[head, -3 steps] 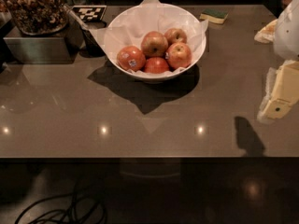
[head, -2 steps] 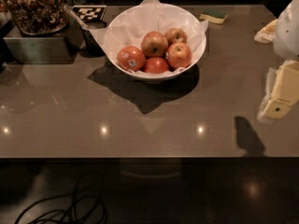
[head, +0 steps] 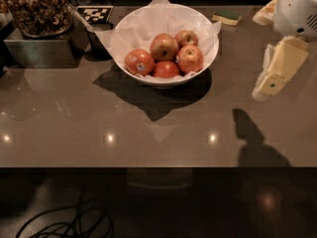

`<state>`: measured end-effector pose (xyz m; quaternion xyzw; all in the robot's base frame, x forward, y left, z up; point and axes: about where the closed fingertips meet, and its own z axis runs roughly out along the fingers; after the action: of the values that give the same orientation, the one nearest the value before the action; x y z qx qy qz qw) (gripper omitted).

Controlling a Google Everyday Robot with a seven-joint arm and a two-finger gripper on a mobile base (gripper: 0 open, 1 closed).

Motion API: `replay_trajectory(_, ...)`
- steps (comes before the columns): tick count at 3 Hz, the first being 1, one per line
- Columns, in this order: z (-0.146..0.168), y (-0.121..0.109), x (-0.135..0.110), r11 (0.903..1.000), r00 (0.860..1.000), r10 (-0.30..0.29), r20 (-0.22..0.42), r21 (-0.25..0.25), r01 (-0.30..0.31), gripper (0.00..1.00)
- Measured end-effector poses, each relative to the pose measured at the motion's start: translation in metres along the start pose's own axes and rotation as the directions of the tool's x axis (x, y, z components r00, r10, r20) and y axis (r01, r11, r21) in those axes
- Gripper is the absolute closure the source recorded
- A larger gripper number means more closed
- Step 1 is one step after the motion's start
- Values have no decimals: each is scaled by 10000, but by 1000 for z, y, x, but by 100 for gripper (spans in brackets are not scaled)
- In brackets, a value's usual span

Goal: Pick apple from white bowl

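The white bowl [head: 148, 78] stands at the back middle of the brown table, lined with crumpled white paper whose corners stick up. It holds several apples. The apple [head: 191, 58], red with pale streaks and a small pale sticker on its left side, lies at the bowl's right. An orange apple with a blue-white sticker [head: 139, 62] lies at the left, and a yellower apple [head: 164, 46] lies in the middle. My gripper [head: 275, 73] hangs above the table's right side, well to the right of the bowl and apart from it, holding nothing.
A clear container of dark dried pieces [head: 37, 14] stands on a metal block at the back left, with a checkered tag [head: 94, 13] and a dark cup [head: 99, 41] beside the bowl. A green-yellow sponge [head: 227, 17] lies to the right of the bowl's back part. Cables [head: 64, 226] lie on the floor in front.
My gripper has moved up in the picture and slightly left, toward the bowl's side. Its shadow on the table shifted the same way. Bowl and apples have not moved.
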<state>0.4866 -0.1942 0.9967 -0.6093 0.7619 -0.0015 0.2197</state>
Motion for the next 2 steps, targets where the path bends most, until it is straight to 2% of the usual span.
replay_trajectory(1, 3, -31, -41, 9997, 9930, -253, 1151, -14, 257, 0)
replay_trajectory(2, -2, -34, -43, 9995, 9920, -282, 1229, 151, 265, 0)
